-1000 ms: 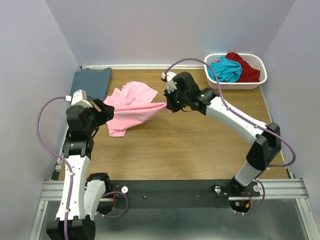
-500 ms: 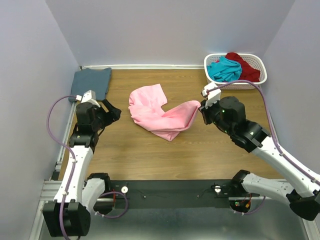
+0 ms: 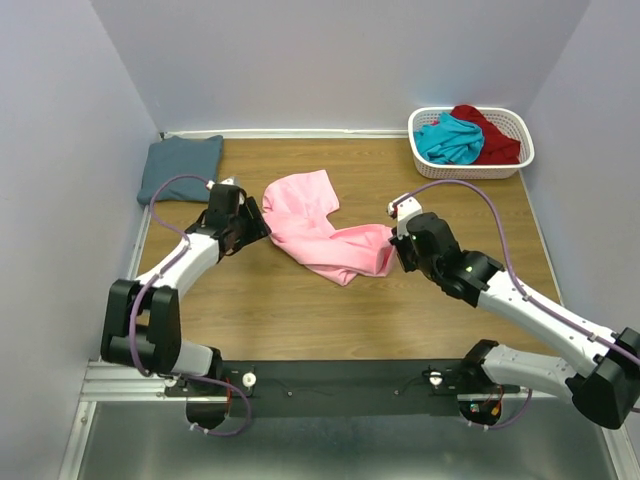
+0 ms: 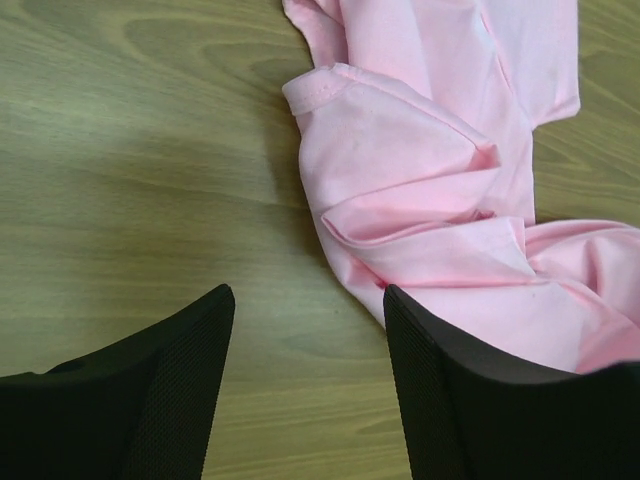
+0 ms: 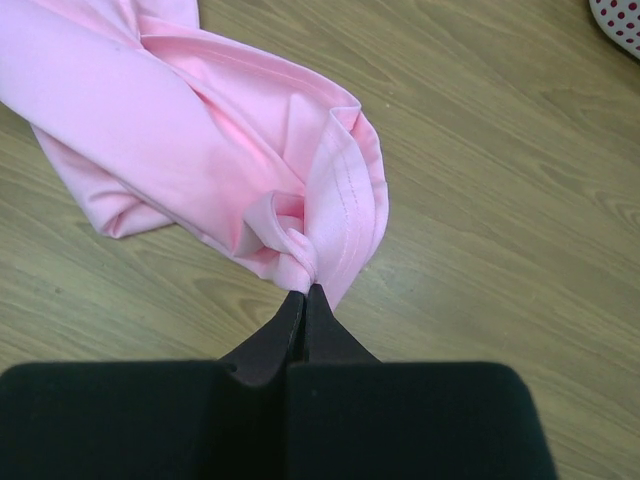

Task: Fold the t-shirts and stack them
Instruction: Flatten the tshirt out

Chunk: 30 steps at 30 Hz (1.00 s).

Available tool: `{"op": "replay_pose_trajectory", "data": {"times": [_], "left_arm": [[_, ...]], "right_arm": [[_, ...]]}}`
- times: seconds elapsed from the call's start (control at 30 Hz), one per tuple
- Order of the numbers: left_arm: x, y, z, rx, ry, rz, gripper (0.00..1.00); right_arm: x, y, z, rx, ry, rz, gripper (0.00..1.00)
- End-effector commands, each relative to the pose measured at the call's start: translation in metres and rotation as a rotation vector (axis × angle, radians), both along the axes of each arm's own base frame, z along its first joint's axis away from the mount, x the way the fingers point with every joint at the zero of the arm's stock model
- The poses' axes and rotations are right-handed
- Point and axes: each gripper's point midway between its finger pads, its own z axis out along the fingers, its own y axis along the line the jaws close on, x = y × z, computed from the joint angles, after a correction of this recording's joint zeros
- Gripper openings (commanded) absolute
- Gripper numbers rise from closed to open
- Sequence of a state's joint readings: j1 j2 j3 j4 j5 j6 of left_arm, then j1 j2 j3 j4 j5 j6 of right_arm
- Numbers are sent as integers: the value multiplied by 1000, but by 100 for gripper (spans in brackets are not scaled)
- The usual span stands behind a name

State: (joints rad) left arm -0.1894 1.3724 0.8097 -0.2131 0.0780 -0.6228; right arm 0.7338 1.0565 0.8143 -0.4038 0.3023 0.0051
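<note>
Soft pink t-shirt [image 3: 310, 212], rumpled on grained wood [image 3: 300, 300], fold pinched in right jaws; left jaws apart.

Wooden table, boxed in by pale lilac walls.
We're looking down on a brown wood-grain tabletop [image 3: 350, 320], evenly lit, only soft shadows. The back wall [image 3: 330, 60], left wall [image 3: 60, 150] and right wall [image 3: 600, 100] close it in on three sides, all plain, with a white strip [image 3: 290, 133] along the far edge. At the near edge, a black bar [image 3: 340, 378] sits on a silver rail [image 3: 110, 380], with dull grey metal [image 3: 350, 445] below.
</note>
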Motion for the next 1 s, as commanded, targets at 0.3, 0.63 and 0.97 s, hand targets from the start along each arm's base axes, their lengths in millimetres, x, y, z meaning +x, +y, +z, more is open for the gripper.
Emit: {"op": "replay_pose_trajectory", "data": {"times": [0.3, 0.63, 0.97], "left_arm": [[38, -27, -11, -22, 49, 0, 66], [43, -38, -36, 23, 99, -18, 47], [62, -6, 10, 173, 8, 87, 6]], "right_arm": [[4, -3, -12, -9, 14, -53, 0], [4, -6, -15, -23, 14, -61, 1], [12, -19, -4, -43, -36, -141, 1]]}}
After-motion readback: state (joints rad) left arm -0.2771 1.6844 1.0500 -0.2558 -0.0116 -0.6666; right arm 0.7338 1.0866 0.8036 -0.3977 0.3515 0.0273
